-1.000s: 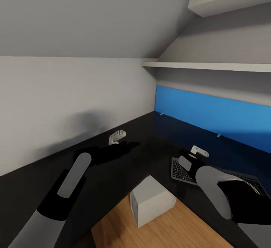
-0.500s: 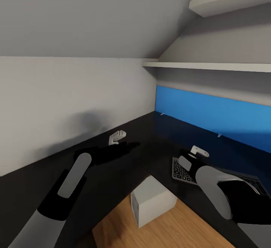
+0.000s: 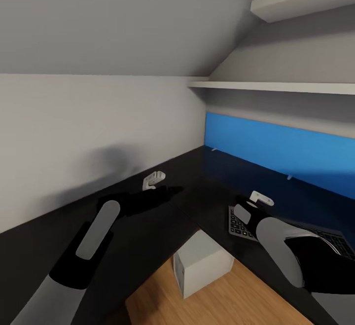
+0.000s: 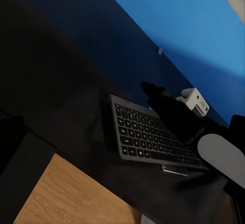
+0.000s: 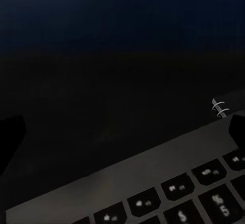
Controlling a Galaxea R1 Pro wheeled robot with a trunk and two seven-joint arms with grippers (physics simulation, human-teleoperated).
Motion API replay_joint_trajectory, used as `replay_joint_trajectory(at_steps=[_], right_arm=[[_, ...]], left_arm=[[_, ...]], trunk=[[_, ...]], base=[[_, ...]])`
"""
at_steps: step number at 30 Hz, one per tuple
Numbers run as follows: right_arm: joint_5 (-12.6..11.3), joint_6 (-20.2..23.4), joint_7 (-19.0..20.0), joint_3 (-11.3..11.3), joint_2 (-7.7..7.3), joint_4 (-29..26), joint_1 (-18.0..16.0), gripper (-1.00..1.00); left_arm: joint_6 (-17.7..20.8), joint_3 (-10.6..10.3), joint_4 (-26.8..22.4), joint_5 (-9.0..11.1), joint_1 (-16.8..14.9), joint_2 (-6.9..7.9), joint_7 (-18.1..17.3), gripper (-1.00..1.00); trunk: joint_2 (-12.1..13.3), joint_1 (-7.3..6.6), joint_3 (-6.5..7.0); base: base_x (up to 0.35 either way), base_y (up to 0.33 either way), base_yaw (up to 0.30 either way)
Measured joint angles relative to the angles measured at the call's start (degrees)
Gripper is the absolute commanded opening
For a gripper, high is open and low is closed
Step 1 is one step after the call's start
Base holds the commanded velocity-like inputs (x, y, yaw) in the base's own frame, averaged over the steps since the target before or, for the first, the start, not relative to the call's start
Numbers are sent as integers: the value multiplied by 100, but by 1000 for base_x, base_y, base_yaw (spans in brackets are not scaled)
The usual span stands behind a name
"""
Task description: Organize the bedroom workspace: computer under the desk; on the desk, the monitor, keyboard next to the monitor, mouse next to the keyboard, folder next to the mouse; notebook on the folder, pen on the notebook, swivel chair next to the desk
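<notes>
Meanwhile, view crept leftward; keyboard (image 3: 291, 234) lay on desk (image 3: 162, 226), right claw (image 3: 260, 198) over it, grip state indeterminable.

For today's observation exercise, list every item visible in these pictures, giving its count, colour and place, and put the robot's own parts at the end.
desk: one, matte black L-shaped top, running along the wall and round the corner.
back panel: one, bright blue, upright behind the desk's far side.
keyboard: one, dark grey keys in a silver frame, flat on the desk under the right arm.
computer: one, light grey box, on the floor in the desk's inner corner.
floor: light wood, below the desk.
shelves: two, white, on the wall above the panel.
left tool: one, white, above the desk.
right tool: one, white, above the keyboard's far edge.
</notes>
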Motion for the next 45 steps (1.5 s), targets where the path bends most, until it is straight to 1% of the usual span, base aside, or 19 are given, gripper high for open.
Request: replay_joint_trajectory(at_steps=[8, 27, 30, 33, 34, 38, 42, 45], right_arm=[[0, -1, 0, 0, 3, 0, 0, 100], [8, 28, -9, 12, -21, -8, 0, 100], [7, 118, -37, 16, -41, -8, 0, 100], [3, 356, -201, 17, -81, -27, 0, 100], [2, 483, -322, 16, -110, -39, 0, 100], [1, 682, -550, 13, -180, -54, 0, 100], [-1, 753, -624, 7, -270, -58, 0, 100], [-10, 858, -649, -2, -404, -61, -1, 100]], left_arm=[[5, 0, 0, 0, 1, 0, -1, 100], [5, 0, -1, -6, 0, 0, -2, 100], [1, 0, -1, -7, 0, 0, -6, 100], [0, 0, -1, -12, 0, 0, -8, 100], [-1, 0, -1, -11, 0, 0, -5, 100], [-1, 0, -1, -9, 0, 0, -2, 100], [-1, 0, -1, -8, 0, 0, -1, 100], [-2, 0, -1, -8, 0, 0, -1, 100]], trunk=[[0, 0, -1], [0, 0, -1], [0, 0, -1], [0, 0, -1], [0, 0, -1], [0, 0, -1], [0, 0, -1], [0, 0, -1]], base=[[0, 0, -169], [0, 0, -8], [0, 0, 0], [0, 0, 0], [0, 0, 0], [0, 0, 0], [0, 0, 0], [0, 0, 0]])
